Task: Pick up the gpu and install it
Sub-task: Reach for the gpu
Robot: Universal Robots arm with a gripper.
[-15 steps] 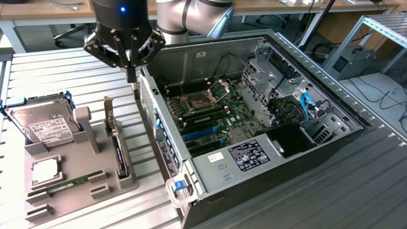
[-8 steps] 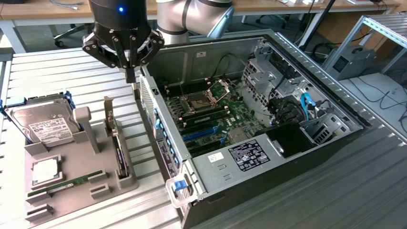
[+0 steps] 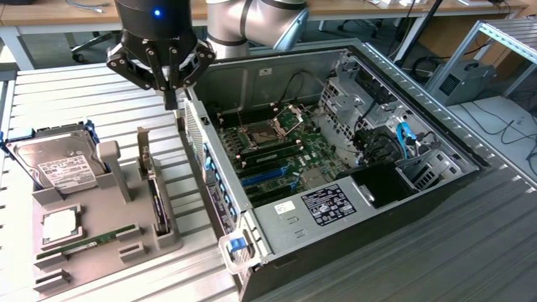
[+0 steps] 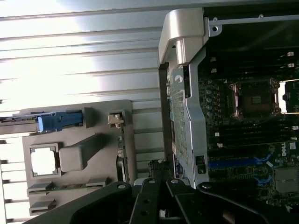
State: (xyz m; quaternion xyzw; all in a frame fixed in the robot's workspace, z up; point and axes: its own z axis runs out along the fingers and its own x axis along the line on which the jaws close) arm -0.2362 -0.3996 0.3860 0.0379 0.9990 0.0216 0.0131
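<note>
Hovering empty with fingers (image 3: 171, 95) clenched beside the computer case (image 3: 198, 135), the gripper (image 3: 172, 104) risks ramming the gpu (image 3: 157, 201), upright in its gray holder (image 3: 109, 217) toward the table's edge at the exterior view's left, or clipping the case.

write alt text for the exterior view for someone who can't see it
A robot hand, shut and holding nothing, hangs above the edge of an open computer case. At the exterior view's left, the gpu stands on edge in a gray holder that also carries a hard drive.
</note>
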